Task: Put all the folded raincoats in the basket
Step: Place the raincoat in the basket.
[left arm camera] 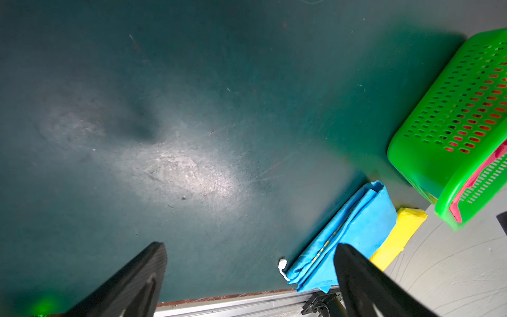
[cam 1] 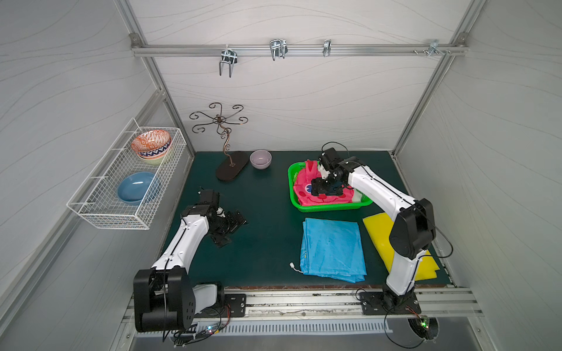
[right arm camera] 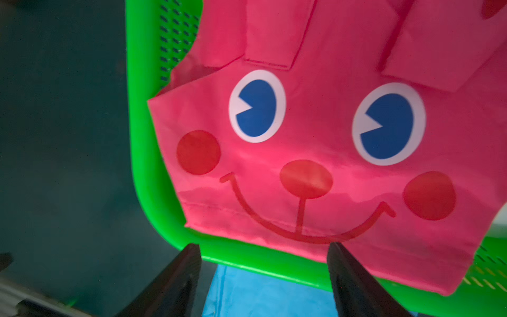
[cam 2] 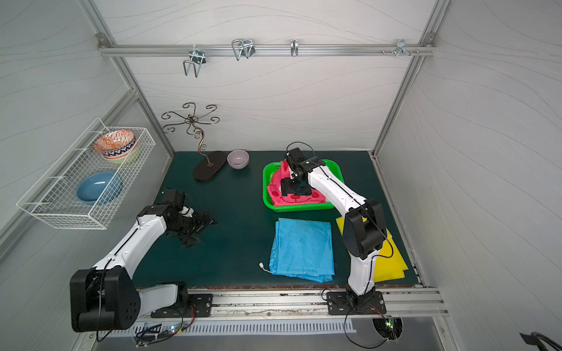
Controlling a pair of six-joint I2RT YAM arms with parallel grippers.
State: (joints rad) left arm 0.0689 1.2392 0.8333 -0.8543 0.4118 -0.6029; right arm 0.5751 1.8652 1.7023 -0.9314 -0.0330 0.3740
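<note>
The left arm [cam 1: 185, 240] lies low and extended, the left gripper [left arm camera: 248, 247] with jaws spread wide, nothing between them. The right arm [cam 1: 377, 188] reaches forward, wrist bent down, the right gripper [right arm camera: 263, 247] pointing downward, jaws parted, holding nothing

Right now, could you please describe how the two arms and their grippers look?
The left arm and right arm have white shells, bulky black joint housings and thin black cables. The left gripper and right gripper are black, with tapered, ribbed fingers.
</note>
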